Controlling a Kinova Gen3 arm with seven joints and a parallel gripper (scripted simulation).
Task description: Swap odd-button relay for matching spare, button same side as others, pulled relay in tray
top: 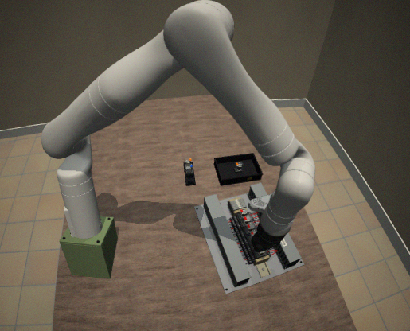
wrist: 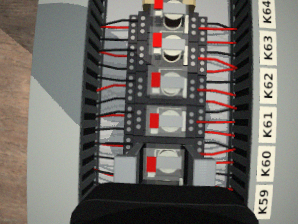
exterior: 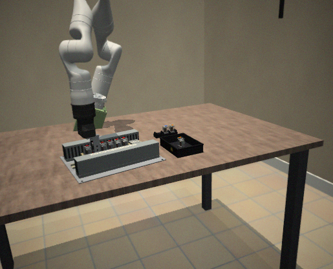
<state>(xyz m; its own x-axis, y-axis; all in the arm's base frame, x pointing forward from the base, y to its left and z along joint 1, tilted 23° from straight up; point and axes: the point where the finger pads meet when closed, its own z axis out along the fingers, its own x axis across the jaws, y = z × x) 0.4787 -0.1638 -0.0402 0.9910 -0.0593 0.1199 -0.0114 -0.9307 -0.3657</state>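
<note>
Tool (top: 263, 255) (exterior: 95, 145) (wrist: 162, 158) clamped on red-buttoned relay (wrist: 165, 164), relay's lower end hidden, blades unseen.

Grey arm (top: 231, 75) arches high over wooden table (top: 143, 278), its foot on green block (top: 88, 258). Black gripper (top: 267, 239) low over relay row, fingers hidden from above. Red test buttons (top: 248, 226) show in row on grey panel (top: 216, 260). Black tray (top: 228, 182) behind panel, orange-buttoned relay (top: 239, 165) inside. Left of tray, apart from it, dark holder (top: 190, 181) with two relays (top: 189, 164), one button orange, one blue.
</note>
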